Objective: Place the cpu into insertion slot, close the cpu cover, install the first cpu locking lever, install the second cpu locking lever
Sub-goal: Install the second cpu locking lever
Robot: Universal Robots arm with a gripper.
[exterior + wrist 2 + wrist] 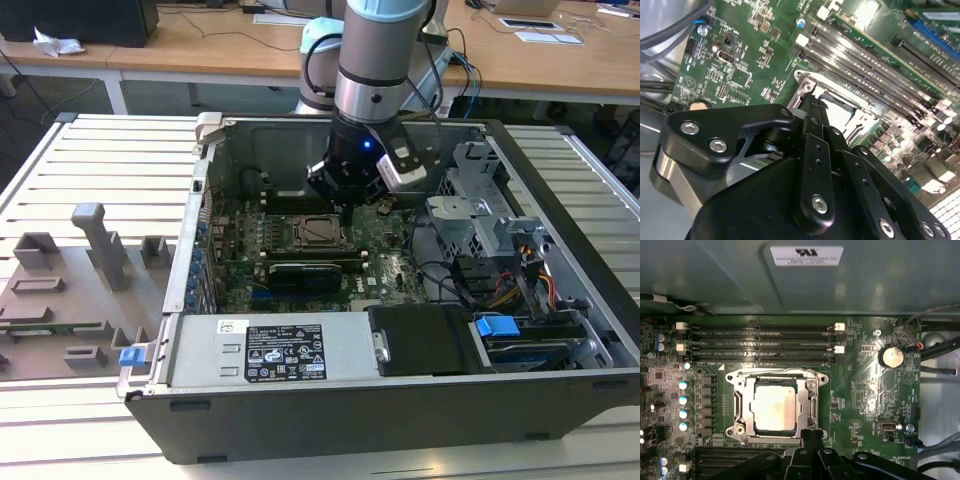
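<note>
The end effector (810, 436) hangs low inside the open computer case (330, 415), its black fingers (812, 120) drawn together with nothing between them, tips just at the edge of the insertion slot (776, 407) on the green motherboard (867, 390). In the first wrist view the cpu (772, 407) already lies flat in that slot, silvery top up, and the cpu cover (812, 402) appears folded down around it, its frame bordering the chip. Judging from this, placing the chip and closing the cover look finished, and the work in hand is the first locking lever beside the socket. Which lever the tips address, and whether they touch it, cannot be told. That step calls for a narrow, firm push or hook along the socket's rim without striking the memory slots (760, 342) nearby.
</note>
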